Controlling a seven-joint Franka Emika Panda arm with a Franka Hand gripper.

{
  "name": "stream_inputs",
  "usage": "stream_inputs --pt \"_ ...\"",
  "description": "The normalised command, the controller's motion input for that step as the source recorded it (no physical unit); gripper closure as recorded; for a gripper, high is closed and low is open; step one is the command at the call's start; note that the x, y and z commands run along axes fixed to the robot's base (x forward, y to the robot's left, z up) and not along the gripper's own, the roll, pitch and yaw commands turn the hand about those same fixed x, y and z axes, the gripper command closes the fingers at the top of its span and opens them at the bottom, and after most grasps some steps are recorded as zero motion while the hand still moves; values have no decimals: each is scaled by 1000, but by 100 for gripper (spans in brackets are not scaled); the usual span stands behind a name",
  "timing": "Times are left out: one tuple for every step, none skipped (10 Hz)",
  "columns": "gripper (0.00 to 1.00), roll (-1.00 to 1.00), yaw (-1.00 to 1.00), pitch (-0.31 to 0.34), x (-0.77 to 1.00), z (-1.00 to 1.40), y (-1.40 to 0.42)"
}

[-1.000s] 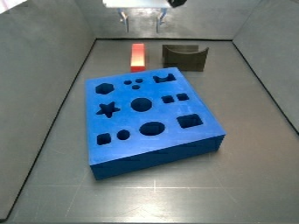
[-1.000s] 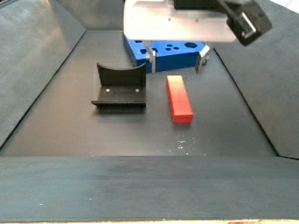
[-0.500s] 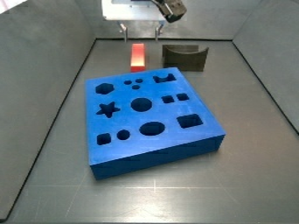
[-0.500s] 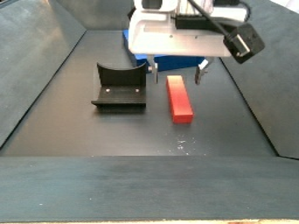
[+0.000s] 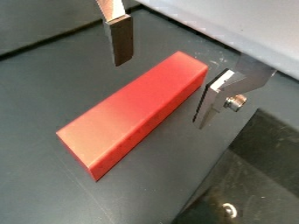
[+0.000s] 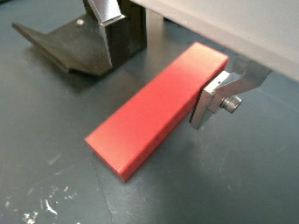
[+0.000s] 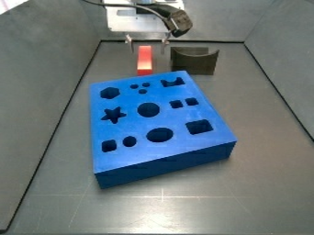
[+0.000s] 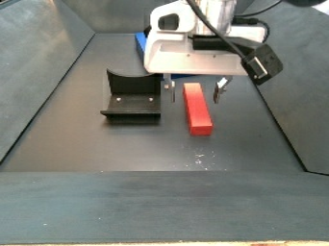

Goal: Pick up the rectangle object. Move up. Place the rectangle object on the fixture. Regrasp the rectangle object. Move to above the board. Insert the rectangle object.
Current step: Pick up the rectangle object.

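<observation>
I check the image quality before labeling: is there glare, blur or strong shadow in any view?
In both wrist views the rectangle object is sharp and evenly lit; the open end effector straddles it, and the floor shows a soft sheen. In a side view the end effector casts little shadow; the fixture is dark and shows little detail. In the other side view the board looks clear.

colours at the floor of the bin

the rectangle object (image 5: 135, 109) is red-orange, plain. the gripper (image 5: 163, 74) above it has silver fingers (image 5: 121, 39) with dark pads and a white body. the fixture (image 8: 130, 96) is dark olive-grey, the board (image 7: 157, 124) is strong blue with darker holes, the floor (image 7: 270, 184) is dull grey.
</observation>
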Motion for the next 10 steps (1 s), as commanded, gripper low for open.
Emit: stream_inputs --pt "0 -29 0 -6 0 -1000 0" --pt "0 -26 0 -6 0 -1000 0" --pt "0 -23 0 -9 0 -1000 0" --pt "0 -17 0 -9 0 -1000 0" --pt "0 -49 0 -26 0 -1000 0" --pt "0 -189 0 0 0 0 20" --pt "100 0 0 0 0 0 0" --pt "100 0 0 0 0 0 0" --pt "100 0 0 0 0 0 0" --pt "100 0 0 0 0 0 0"
